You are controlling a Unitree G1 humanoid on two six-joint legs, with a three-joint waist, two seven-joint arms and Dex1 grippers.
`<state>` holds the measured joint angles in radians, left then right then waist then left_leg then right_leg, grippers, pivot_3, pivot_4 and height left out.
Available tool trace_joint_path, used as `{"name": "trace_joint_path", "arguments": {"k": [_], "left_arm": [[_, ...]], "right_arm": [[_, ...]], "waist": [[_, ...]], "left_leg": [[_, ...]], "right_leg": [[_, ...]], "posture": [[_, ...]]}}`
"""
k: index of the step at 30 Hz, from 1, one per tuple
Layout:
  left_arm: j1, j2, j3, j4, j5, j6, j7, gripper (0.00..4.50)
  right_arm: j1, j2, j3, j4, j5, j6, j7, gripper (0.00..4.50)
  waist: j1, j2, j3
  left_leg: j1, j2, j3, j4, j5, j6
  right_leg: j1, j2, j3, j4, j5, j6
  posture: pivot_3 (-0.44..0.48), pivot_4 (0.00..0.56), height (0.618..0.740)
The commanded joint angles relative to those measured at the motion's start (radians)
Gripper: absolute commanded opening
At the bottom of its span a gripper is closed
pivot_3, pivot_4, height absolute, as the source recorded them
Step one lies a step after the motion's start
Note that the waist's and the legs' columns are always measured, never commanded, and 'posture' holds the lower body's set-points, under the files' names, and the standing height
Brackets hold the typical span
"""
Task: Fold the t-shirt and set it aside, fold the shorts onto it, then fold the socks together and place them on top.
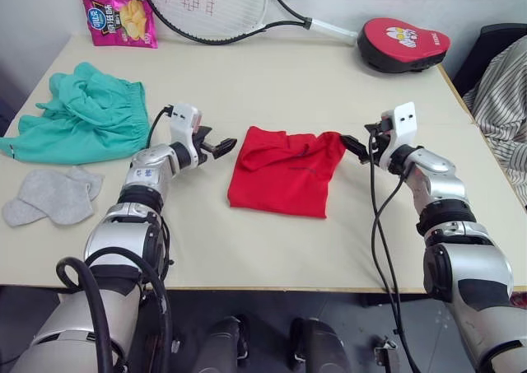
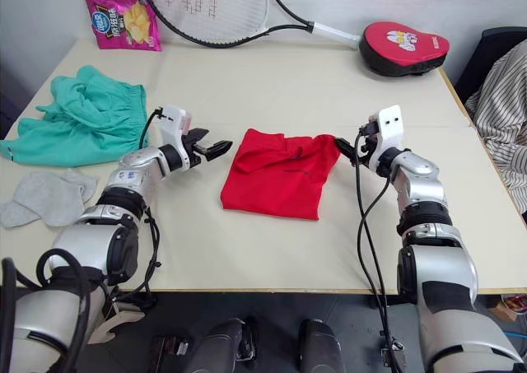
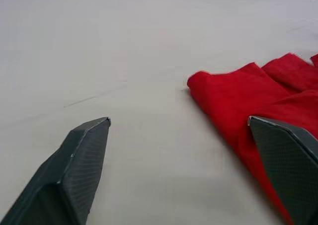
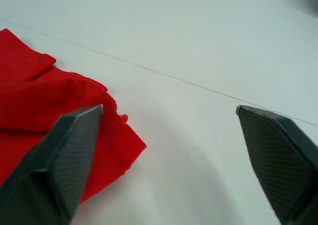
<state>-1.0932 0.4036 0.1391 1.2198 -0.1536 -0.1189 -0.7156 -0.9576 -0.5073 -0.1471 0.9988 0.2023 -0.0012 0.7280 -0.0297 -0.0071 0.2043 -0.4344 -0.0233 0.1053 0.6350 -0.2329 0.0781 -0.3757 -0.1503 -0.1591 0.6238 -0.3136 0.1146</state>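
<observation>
The t-shirt (image 1: 284, 172) lies folded into a rough red rectangle near the middle of the pale tabletop (image 1: 272, 85), its upper edge rumpled with a fold of cloth lying across it. The left gripper (image 1: 216, 146) hovers just beside the t-shirt's upper left corner, its jaws apart and holding nothing; in the left wrist view the two dark fingers (image 3: 74, 170) stand wide, with bare tabletop between them and the red cloth's corner reaching toward the one on the t-shirt side. The right gripper (image 1: 356, 146) sits at the t-shirt's upper right corner, its jaws likewise spread and empty; the right wrist view shows one finger (image 4: 59, 160) over the edge of the red fabric and the other well apart over bare surface. The shorts (image 1: 82, 114) lie in a loose, crumpled teal heap toward the far left of the tabletop, unfolded. Just nearer than them, at the left edge, the socks (image 1: 53, 196) lie flat and overlapping each other, close to the shorts. Along the far edge rest a pink snack bag (image 1: 118, 15), a tennis racket (image 1: 206, 6) and a red and black padded case (image 1: 402, 42). Striped cloth (image 1: 502, 101) shows past the right edge.
</observation>
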Motion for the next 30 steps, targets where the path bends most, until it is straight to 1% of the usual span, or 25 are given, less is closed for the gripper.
{"name": "trace_joint_path", "arguments": {"k": [1, 3, 5, 7, 9, 11, 13, 15, 17, 20, 22, 24, 26, 29, 30], "left_arm": [[0.057, 0.053, -0.011, -0.144, -0.018, -0.168, -0.231, 4.50], [0.122, 0.080, -0.043, -0.232, -0.020, -0.254, -0.386, 4.50], [0.218, 0.105, -0.069, -0.394, -0.067, -0.265, -0.539, 4.50], [0.296, 0.124, -0.100, -0.518, -0.084, -0.268, -0.624, 4.50], [0.367, 0.129, -0.133, -0.620, -0.082, -0.288, -0.660, 4.50], [0.404, 0.126, -0.154, -0.668, -0.063, -0.308, -0.651, 4.50], [0.411, 0.101, -0.182, -0.642, 0.007, -0.383, -0.574, 4.50], [0.394, 0.081, -0.202, -0.590, 0.083, -0.457, -0.478, 4.50], [0.370, 0.067, -0.228, -0.523, 0.149, -0.482, -0.403, 4.50], [0.346, 0.058, -0.260, -0.453, 0.188, -0.508, -0.371, 4.50], [0.330, 0.060, -0.285, -0.411, 0.208, -0.515, -0.377, 4.10], [0.315, 0.061, -0.294, -0.379, 0.218, -0.511, -0.362, 3.58], [0.303, 0.062, -0.299, -0.355, 0.229, -0.511, -0.343, 2.92], [0.301, 0.057, -0.309, -0.356, 0.215, -0.485, -0.365, 1.94], [0.306, 0.059, -0.315, -0.366, 0.212, -0.481, -0.378, 1.65]], "right_arm": [[0.103, -0.040, -0.001, -0.257, 0.065, -0.040, 0.189, 4.46], [0.193, -0.059, 0.023, -0.429, 0.099, -0.006, 0.288, 4.46], [0.341, -0.110, 0.100, -0.669, 0.094, -0.005, 0.402, 4.46], [0.444, -0.138, 0.149, -0.832, 0.092, 0.004, 0.448, 4.46], [0.520, -0.140, 0.184, -0.944, 0.083, 0.009, 0.449, 4.46], [0.557, -0.133, 0.209, -0.991, 0.057, 0.008, 0.425, 4.46], [0.579, -0.105, 0.255, -0.979, -0.028, -0.047, 0.359, 4.46], [0.574, -0.076, 0.281, -0.940, -0.098, -0.096, 0.295, 4.46], [0.558, -0.062, 0.311, -0.874, -0.162, -0.152, 0.259, 4.46], [0.533, -0.059, 0.339, -0.788, -0.230, -0.239, 0.217, 3.88], [0.506, -0.050, 0.338, -0.735, -0.242, -0.250, 0.186, 3.23], [0.483, -0.043, 0.334, -0.698, -0.244, -0.253, 0.168, 2.55], [0.467, -0.041, 0.333, -0.671, -0.247, -0.256, 0.158, 1.82], [0.446, -0.041, 0.337, -0.639, -0.254, -0.259, 0.149, 0.71], [0.442, -0.041, 0.337, -0.635, -0.252, -0.258, 0.151, 0.41]], "waist": [[0.002, 0.000, 0.000], [0.002, 0.000, 0.000], [0.003, 0.001, 0.000], [0.003, 0.001, 0.000], [0.003, 0.001, 0.000], [0.004, 0.001, 0.000], [0.005, 0.000, 0.000], [0.006, 0.000, 0.000], [0.011, 0.000, 0.000], [0.015, 0.000, -0.001], [0.015, 0.000, -0.001], [0.017, 0.000, -0.001], [0.017, 0.000, -0.001], [0.018, 0.000, -0.001], [0.018, 0.000, -0.001]], "left_leg": [[0.000, 0.000, 0.000, 0.000, 0.000, 0.000], [0.000, 0.000, 0.001, 0.000, 0.000, 0.000], [0.001, 0.000, 0.002, -0.001, 0.000, 0.000], [0.001, 0.000, 0.002, -0.001, -0.001, 0.000], [0.001, 0.000, 0.001, -0.001, -0.001, -0.001], [0.003, 0.000, 0.001, 0.000, -0.001, -0.001], [0.003, 0.000, 0.001, 0.001, -0.001, -0.001], [0.005, 0.000, 0.001, 0.001, -0.004, -0.006], [0.006, 0.000, 0.000, 0.000, -0.004, -0.006], [0.006, 0.000, 0.002, 0.000, -0.001, -0.001], [0.006, 0.001, 0.002, 0.000, -0.001, -0.001], [0.009, 0.001, 0.002, 0.001, -0.001, -0.001], [0.012, 0.001, 0.002, 0.001, -0.001, -0.001], [0.012, 0.001, 0.001, 0.001, -0.001, -0.001], [0.012, 0.001, 0.001, 0.001, -0.001, -0.001]], "right_leg": [[0.000, 0.000, 0.000, 0.000, 0.000, 0.000], [0.000, 0.000, 0.000, -0.001, 0.000, 0.000], [0.000, 0.000, 0.000, -0.001, 0.000, 0.000], [0.000, 0.000, 0.000, -0.001, 0.000, 0.000], [0.000, 0.000, 0.001, -0.001, 0.000, 0.000], [0.000, -0.001, 0.002, 0.001, 0.000, -0.001], [0.000, -0.002, 0.002, 0.002, 0.001, -0.002], [0.001, -0.002, 0.003, 0.002, 0.002, -0.003], [0.002, -0.003, 0.003, 0.003, 0.002, -0.003], [0.001, -0.001, 0.002, 0.003, 0.002, -0.003], [0.002, -0.001, 0.001, 0.003, 0.002, -0.003], [0.005, -0.001, 0.001, 0.004, 0.002, -0.003], [0.008, -0.001, 0.001, 0.003, 0.002, -0.003], [0.008, -0.002, 0.002, 0.003, 0.002, -0.003], [0.008, -0.002, 0.002, 0.003, 0.002, -0.003]], "posture": [[0.000, 0.150, 0.740], [0.000, 0.150, 0.740], [0.000, 0.150, 0.740], [0.000, 0.150, 0.740], [0.000, 0.150, 0.740], [0.000, 0.150, 0.740], [0.000, 0.150, 0.740], [0.000, 0.150, 0.740], [0.000, 0.150, 0.740], [0.000, 0.150, 0.740], [0.000, 0.150, 0.740], [0.000, 0.150, 0.740], [0.000, 0.150, 0.740], [0.000, 0.150, 0.740], [0.000, 0.150, 0.740]]}}
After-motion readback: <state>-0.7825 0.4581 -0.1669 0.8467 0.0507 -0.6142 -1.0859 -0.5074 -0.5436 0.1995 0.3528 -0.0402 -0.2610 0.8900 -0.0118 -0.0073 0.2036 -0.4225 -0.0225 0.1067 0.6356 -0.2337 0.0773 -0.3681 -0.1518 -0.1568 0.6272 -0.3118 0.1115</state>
